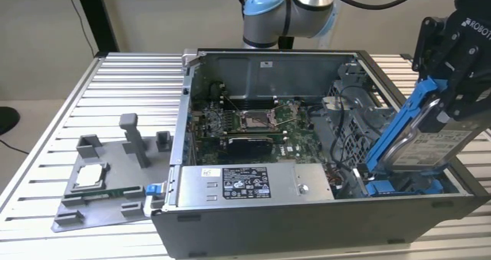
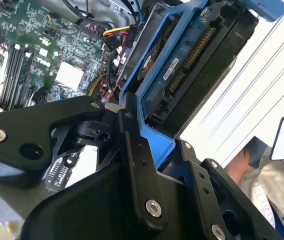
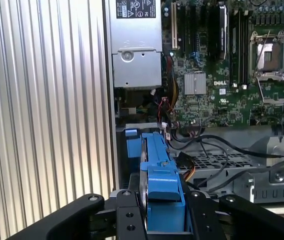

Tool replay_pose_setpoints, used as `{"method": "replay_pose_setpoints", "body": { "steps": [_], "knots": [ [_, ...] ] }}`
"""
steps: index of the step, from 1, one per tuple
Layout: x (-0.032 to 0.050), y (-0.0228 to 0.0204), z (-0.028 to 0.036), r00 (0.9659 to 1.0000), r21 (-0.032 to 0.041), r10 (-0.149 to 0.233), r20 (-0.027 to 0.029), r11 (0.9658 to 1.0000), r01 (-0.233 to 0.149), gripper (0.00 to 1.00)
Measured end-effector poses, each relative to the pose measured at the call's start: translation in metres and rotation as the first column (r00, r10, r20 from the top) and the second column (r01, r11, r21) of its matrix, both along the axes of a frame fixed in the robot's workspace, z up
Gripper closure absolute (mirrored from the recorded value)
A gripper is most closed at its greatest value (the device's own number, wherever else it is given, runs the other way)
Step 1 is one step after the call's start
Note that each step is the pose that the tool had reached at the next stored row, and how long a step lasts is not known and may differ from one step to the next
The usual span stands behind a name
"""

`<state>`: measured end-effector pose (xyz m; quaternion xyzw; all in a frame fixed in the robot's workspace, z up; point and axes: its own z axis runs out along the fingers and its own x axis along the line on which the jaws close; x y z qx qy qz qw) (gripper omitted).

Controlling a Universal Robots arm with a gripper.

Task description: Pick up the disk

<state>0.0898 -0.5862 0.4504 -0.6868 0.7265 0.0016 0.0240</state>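
Observation:
The disk (image 1: 431,146) is a silver-grey drive with a white label in a blue plastic bracket (image 1: 401,119). It stands tilted on end above the drive bay, at the open case's corner on the exterior view's right. My gripper (image 1: 443,93) is shut on its upper end, with black fingers pressing both sides of the bracket. In the second wrist view the disk (image 2: 182,65) shows its circuit-board side and runs away from the gripper (image 2: 149,145). In the first wrist view the disk (image 3: 159,172) is edge-on between the fingers (image 3: 126,217), over the bay.
The open computer case (image 1: 307,220) lies on a slatted aluminium table (image 1: 115,93). Inside are the motherboard (image 1: 253,119), cables and a grey power-supply box (image 1: 253,182). A grey fixture (image 1: 100,185) holding a CPU chip (image 1: 91,175) lies at the exterior view's left. A person's sleeve (image 2: 262,175) is nearby.

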Motion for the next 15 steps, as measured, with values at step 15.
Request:
{"method": "replay_pose_setpoints", "body": {
  "steps": [15],
  "knots": [
    [0.0000,-0.0003,-0.0007,0.9997,0.0095,0.026,-0.0013,0.9996,-0.026,1.00]
  ]
}}
